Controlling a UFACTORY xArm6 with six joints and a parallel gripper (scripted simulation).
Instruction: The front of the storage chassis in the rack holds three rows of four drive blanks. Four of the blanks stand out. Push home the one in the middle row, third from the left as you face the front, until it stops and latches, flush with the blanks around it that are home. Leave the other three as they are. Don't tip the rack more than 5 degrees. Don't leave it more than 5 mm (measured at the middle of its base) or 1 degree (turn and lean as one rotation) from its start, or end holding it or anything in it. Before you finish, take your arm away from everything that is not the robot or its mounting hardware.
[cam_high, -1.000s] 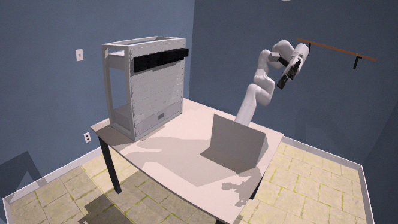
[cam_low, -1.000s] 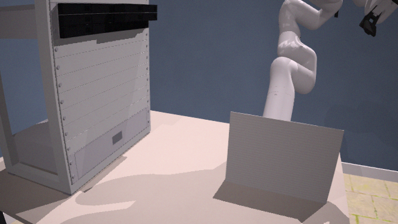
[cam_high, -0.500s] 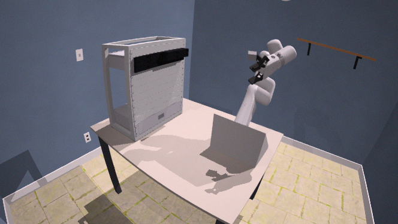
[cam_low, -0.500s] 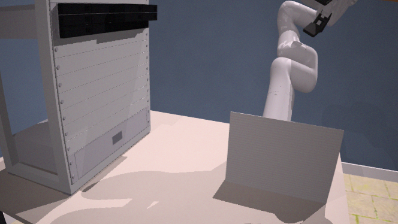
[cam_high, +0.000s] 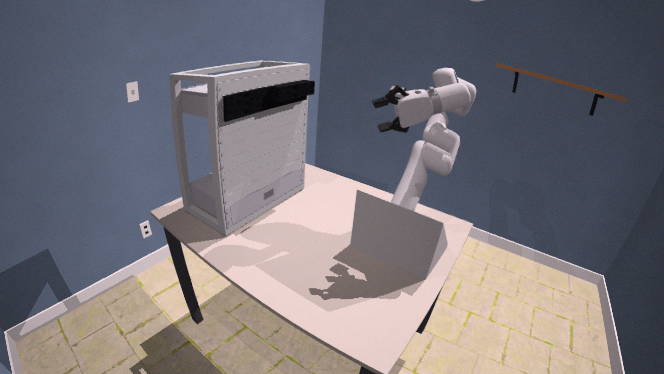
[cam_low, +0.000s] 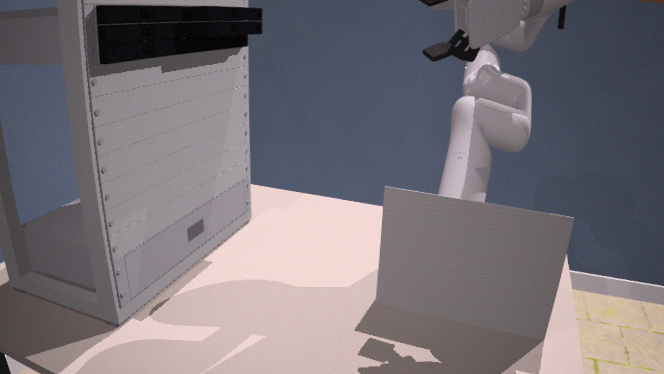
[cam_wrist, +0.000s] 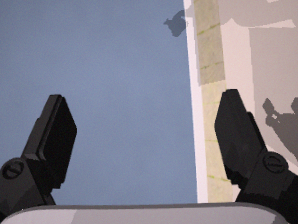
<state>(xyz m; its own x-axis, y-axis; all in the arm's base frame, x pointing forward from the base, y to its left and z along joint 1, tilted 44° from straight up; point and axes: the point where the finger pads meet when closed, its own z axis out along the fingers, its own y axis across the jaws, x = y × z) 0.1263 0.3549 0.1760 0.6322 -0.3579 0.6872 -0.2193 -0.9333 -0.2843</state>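
A light grey rack stands on the left part of the table; it also shows in the exterior view. Near its top sits the black storage chassis front, a dark band whose single blanks are too small to tell apart. My gripper is open and empty, high in the air to the right of the rack, at about the chassis height and well apart from it. In the exterior view its lower finger, part of the hand and a bit of the upper finger show. In the wrist view my fingers frame blue wall and floor.
An upright grey panel stands on the table in front of my arm's base. A wooden shelf hangs on the right wall. The table's edges drop to a tiled floor.
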